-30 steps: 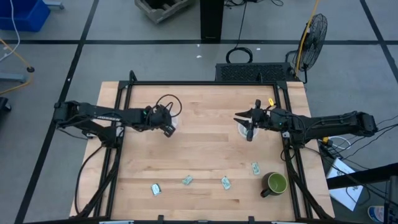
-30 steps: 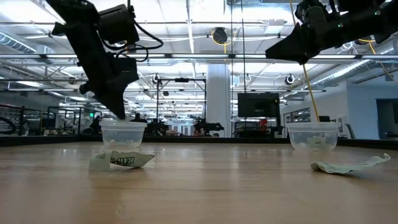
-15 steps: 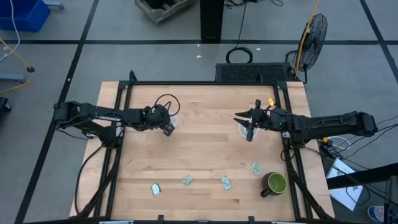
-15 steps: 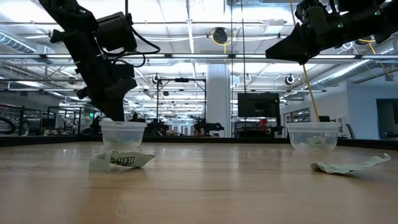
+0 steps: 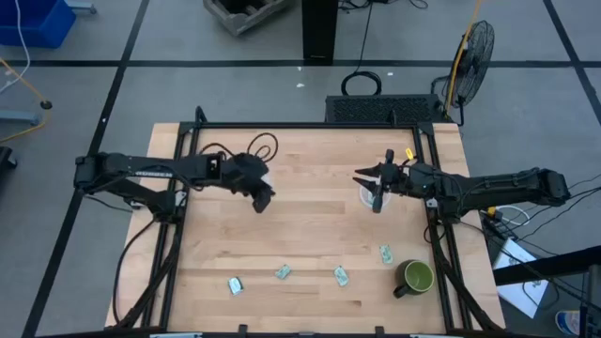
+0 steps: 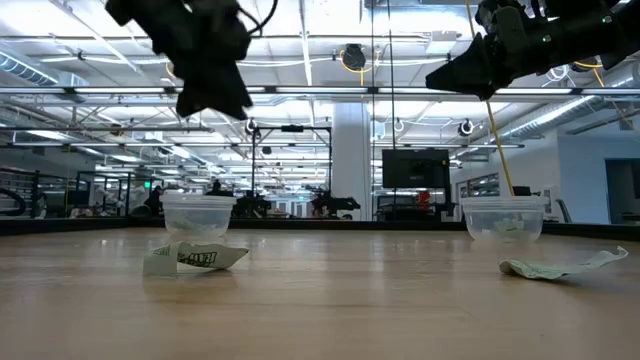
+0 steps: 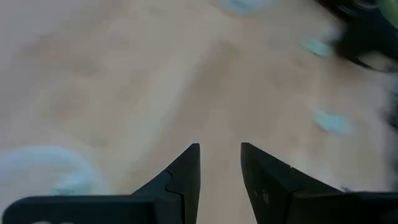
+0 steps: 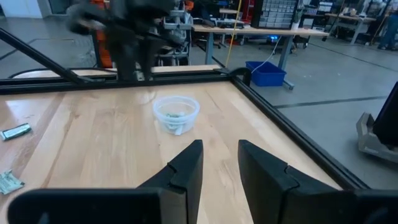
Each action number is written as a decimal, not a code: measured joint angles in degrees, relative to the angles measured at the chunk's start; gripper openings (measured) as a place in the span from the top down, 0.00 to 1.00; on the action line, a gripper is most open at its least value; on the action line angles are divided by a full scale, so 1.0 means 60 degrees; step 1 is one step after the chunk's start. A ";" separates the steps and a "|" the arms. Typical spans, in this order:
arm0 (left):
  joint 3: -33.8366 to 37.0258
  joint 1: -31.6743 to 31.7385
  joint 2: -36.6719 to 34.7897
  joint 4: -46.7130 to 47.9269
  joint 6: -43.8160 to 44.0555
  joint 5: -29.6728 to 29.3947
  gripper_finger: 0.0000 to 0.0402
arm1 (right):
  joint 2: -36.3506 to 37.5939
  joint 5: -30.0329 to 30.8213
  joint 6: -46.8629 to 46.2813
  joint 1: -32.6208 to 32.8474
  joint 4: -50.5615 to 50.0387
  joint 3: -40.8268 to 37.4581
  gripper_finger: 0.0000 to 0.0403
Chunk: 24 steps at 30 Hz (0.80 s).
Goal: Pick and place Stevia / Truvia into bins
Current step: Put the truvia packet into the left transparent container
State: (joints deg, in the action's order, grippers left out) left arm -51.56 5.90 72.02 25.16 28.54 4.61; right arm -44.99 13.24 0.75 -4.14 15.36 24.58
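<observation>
The left gripper (image 5: 264, 198) hangs above the table just beside the left cup (image 6: 198, 215), its fingers (image 7: 186, 171) a little apart with nothing between them. The right gripper (image 5: 377, 192) sits over the right cup (image 6: 503, 217) — also slightly open, empty. Four sachets (image 5: 342, 275) lie along the table's near edge — well apart from both cups.

Two dark jointed arms (image 5: 141, 171), looped black cables (image 5: 252, 148)

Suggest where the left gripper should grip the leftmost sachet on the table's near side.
Come straight down on the leftmost sachet with the left gripper, open and empty, and pinch across its narrow width. It lies flat on the table, apart from the others, leaving little edge for a sideways approach.
</observation>
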 joint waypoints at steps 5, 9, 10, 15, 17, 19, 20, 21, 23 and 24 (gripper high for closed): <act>-0.0103 -0.1641 -0.0254 0.0557 0.0354 0.1454 0.70 | 0.0000 -0.0003 0.0025 0.0000 0.0042 0.0000 0.76; -0.0043 -0.3654 -0.0097 0.0985 0.1383 0.0654 0.70 | -0.0001 -0.0005 0.0026 0.0000 -0.0040 0.0000 0.76; 0.0058 -0.4166 -0.0037 0.1053 0.1740 0.0412 0.70 | 0.0000 -0.0004 0.0026 0.0000 -0.0040 0.0000 0.76; 0.0445 -0.6481 0.0491 0.1041 0.3185 -0.0519 0.70 | -0.0004 -0.0001 0.0026 0.0000 -0.0135 0.0000 0.76; 0.0570 -0.7149 0.0810 0.0602 0.3820 -0.0816 0.70 | -0.0004 -0.0001 0.0026 0.0000 -0.0174 0.0000 0.76; 0.0740 -0.7680 0.1088 0.0376 0.4621 -0.1044 0.70 | -0.0004 -0.0001 -0.0008 0.0000 -0.0169 0.0000 0.76; 0.0808 -0.7880 0.1261 0.0112 0.5036 -0.1061 0.70 | -0.0004 -0.0001 -0.0040 0.0000 -0.0173 0.0000 0.76; 0.0879 -0.8053 0.1450 -0.0214 0.5377 -0.1054 0.70 | -0.0004 -0.0001 -0.0053 0.0000 -0.0174 0.0000 0.76; 0.0995 -0.8304 0.1767 -0.0425 0.5903 -0.1062 0.70 | -0.0004 -0.0001 -0.0065 0.0000 -0.0165 0.0000 0.76; 0.1012 -0.8376 0.1960 -0.0388 0.6084 -0.1125 0.70 | -0.0004 -0.0001 -0.0070 0.0000 -0.0170 0.0000 0.76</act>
State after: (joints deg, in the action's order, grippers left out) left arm -45.50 -44.35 83.78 22.83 65.04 -2.14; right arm -45.01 13.23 0.33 -4.14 14.34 24.58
